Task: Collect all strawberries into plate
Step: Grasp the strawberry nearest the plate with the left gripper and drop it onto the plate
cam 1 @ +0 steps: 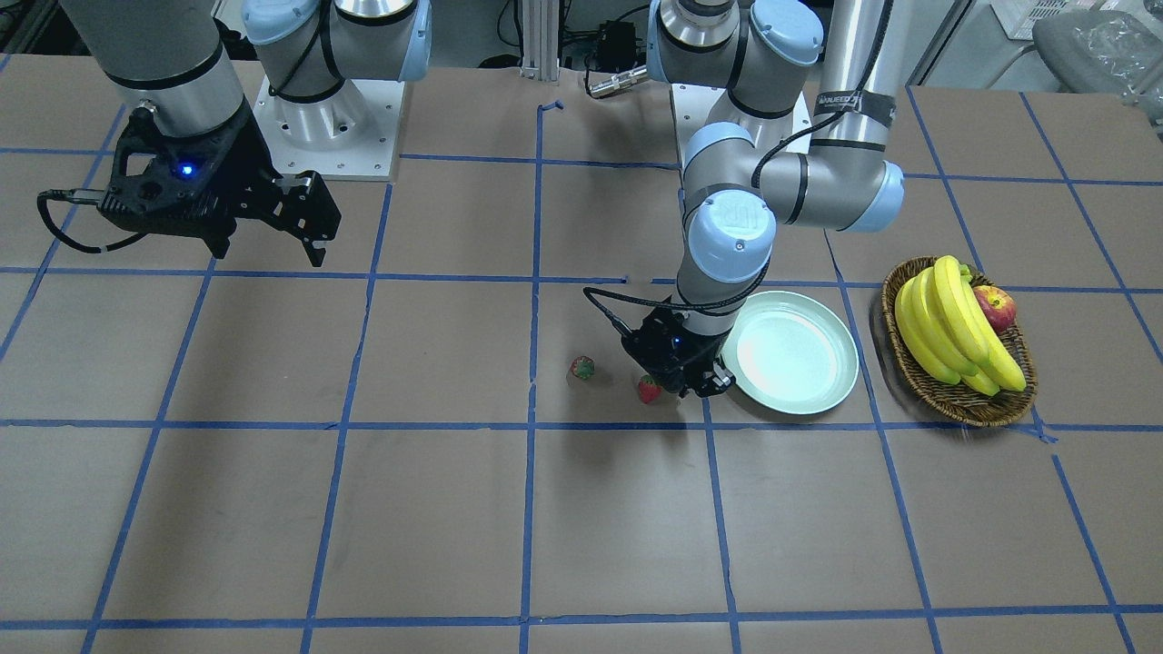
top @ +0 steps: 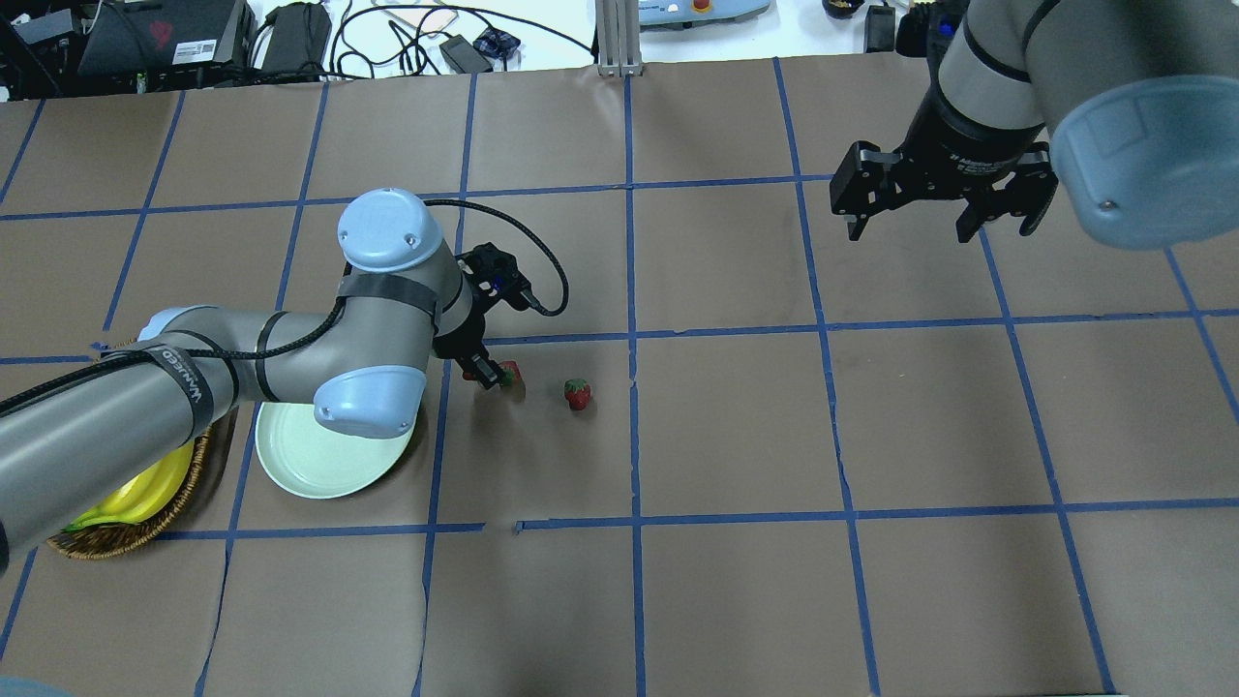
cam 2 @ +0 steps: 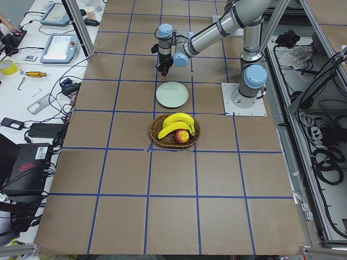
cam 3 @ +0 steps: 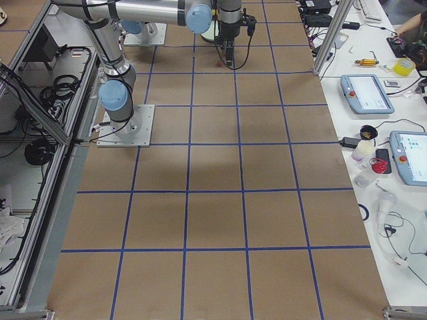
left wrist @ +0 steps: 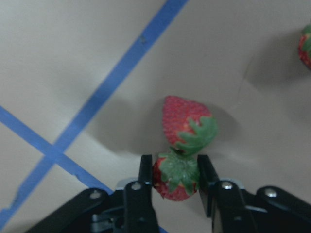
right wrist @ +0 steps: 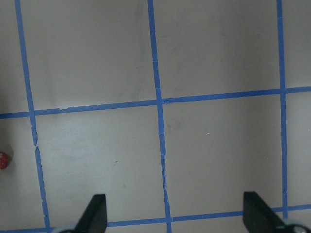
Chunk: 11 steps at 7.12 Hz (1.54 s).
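Observation:
My left gripper is shut on a strawberry, held just above the table. A second strawberry lies on the table right in front of it, also seen in the overhead view and the front view. A third strawberry lies a little further from the plate, toward the table's middle. The pale mint plate is bare, next to my left gripper on its other side. My right gripper is open and empty, high above the table and far from the strawberries.
An oval wicker basket with bananas and an apple stands beyond the plate. My left forearm hangs over part of the plate. Blue tape lines grid the brown table.

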### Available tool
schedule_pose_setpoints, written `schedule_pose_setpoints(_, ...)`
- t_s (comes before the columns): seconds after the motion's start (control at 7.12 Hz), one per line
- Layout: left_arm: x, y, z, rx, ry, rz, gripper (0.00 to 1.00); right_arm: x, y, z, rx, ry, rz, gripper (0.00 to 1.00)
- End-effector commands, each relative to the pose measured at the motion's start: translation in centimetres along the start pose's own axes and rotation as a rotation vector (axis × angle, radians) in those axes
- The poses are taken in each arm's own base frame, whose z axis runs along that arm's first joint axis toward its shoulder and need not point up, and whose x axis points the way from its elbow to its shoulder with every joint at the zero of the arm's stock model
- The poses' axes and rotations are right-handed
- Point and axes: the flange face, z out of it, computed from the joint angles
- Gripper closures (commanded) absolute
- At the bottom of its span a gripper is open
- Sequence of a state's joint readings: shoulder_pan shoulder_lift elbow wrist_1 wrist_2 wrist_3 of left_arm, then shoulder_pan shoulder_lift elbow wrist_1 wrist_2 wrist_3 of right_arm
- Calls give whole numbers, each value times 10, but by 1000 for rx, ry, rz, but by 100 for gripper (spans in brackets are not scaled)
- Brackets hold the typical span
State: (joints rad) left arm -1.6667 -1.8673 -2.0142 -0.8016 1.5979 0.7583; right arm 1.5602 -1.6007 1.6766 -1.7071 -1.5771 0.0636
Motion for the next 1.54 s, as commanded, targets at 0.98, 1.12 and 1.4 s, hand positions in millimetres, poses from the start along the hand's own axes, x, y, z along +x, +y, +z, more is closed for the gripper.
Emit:
schedule_pose_setpoints(0.98, -61, 74, -6, -95, 186, -259, 0, -1, 23, -12, -46, 10, -19, 0)
schedule_pose_setpoints(1.12, -55, 44, -15, -4, 207, -265, 0, 1, 21, -12, -46, 12, -13, 0)
schedule_pose_setpoints(1.4, -37, 5, -11, 91, 192, -193, 6, 2, 19, -13, -42, 28, -17, 0)
